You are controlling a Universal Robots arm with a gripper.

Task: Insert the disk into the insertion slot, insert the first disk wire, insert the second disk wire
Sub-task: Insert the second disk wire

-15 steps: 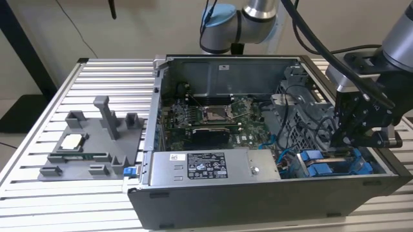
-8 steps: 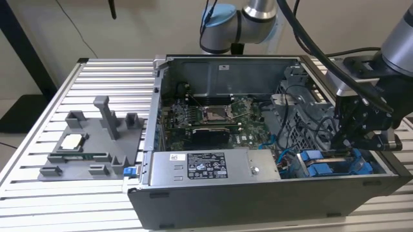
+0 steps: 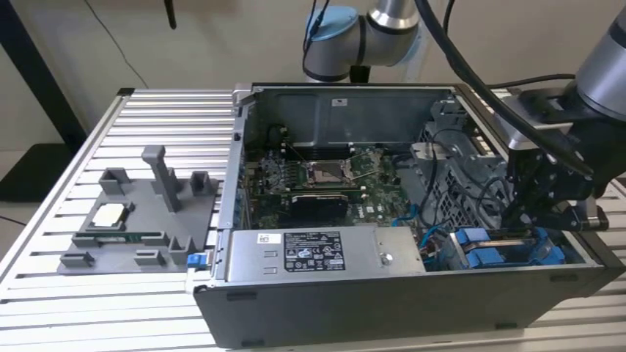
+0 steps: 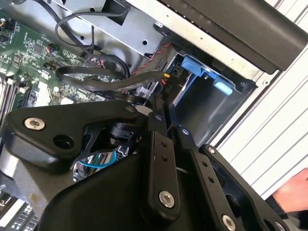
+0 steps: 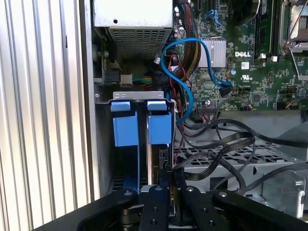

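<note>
Down at the case's front corner, near the bench edge, the gripper (image 3: 538, 220) hangs over the insertion slot (image 5: 139, 130), fingers (image 5: 155, 211) pinched together on a black wire; the disk (image 5: 156, 163) appears seated there. Aligning the plug squarely looks wise.

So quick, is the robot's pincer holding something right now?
Pincer: closed, down at the insertion slot with the blue tabs; it seems to grip something.

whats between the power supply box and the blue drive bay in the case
In the exterior view, a blue cable loops through the gap between the power supply box and the insertion slot. The gripper hangs above the slot.
</note>
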